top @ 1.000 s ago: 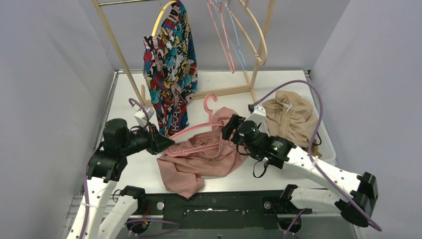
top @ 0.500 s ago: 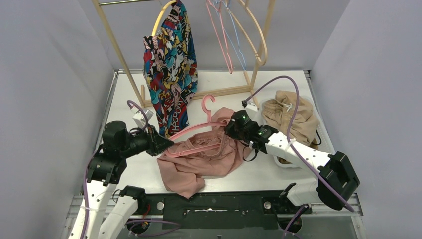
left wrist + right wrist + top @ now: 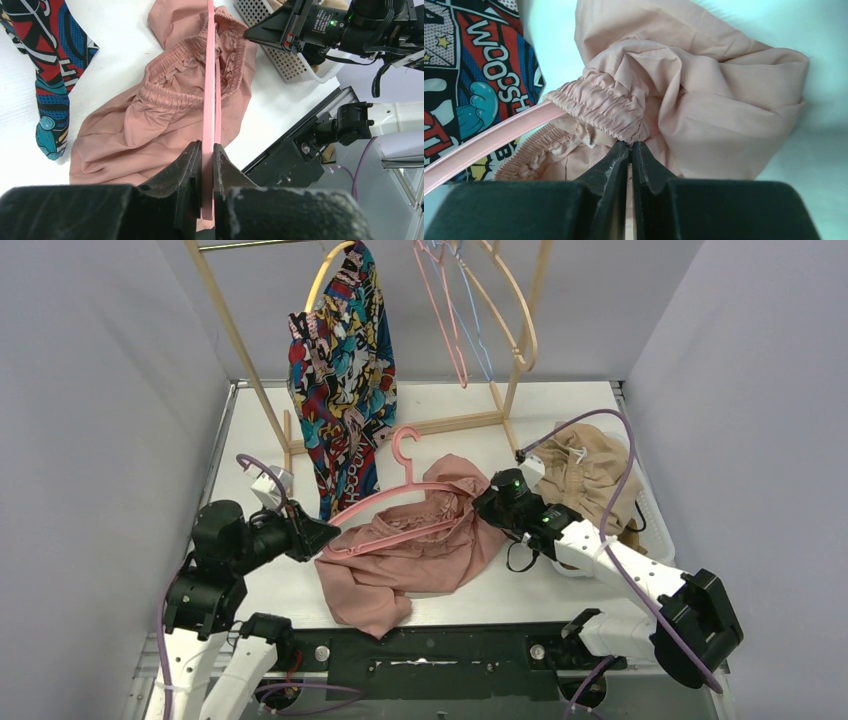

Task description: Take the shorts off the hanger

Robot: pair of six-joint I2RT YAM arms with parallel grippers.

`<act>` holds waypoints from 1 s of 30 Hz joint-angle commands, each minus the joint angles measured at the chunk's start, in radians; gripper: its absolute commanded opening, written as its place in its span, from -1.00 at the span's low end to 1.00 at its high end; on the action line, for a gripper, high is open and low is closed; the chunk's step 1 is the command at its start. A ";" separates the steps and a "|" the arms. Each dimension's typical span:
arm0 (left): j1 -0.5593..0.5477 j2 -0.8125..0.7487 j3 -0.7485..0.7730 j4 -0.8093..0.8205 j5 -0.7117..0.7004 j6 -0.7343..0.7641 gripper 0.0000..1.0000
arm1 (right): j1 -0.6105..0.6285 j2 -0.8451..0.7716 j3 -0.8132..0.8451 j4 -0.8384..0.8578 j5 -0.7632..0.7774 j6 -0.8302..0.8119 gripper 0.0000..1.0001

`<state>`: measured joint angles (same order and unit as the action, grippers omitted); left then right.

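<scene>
On the worktop (image 3: 440, 420), the left hand (image 3: 207, 150) is clamping the hanger (image 3: 212, 75) while the right hand (image 3: 630, 146) is pinching the pink shorts (image 3: 704, 115), not yet off it.

Plain grey walls (image 3: 90, 390) close in a white table (image 3: 440, 405) — a wooden rack (image 3: 227, 320) at the back.

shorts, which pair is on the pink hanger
The dusty pink pair; the comic-print pair hangs on a yellow hanger, the tan pair lies in the basket.
</scene>
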<state>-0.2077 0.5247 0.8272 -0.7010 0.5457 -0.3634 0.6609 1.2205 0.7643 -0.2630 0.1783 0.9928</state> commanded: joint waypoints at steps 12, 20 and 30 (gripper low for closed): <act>0.005 -0.106 0.090 0.008 -0.142 -0.020 -1.00 | -0.030 -0.007 -0.019 -0.040 0.022 0.022 -0.94; 0.004 -0.096 0.232 0.079 -0.081 -0.069 -1.00 | -0.032 0.030 -0.014 -0.044 0.024 0.019 -0.93; 0.004 -0.117 0.278 -0.013 -0.136 -0.089 -1.00 | -0.026 0.025 -0.041 -0.024 0.023 0.040 -0.90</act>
<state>-0.2077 0.4404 1.0893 -0.7380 0.4553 -0.4271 0.6353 1.2575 0.7357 -0.3092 0.1715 1.0103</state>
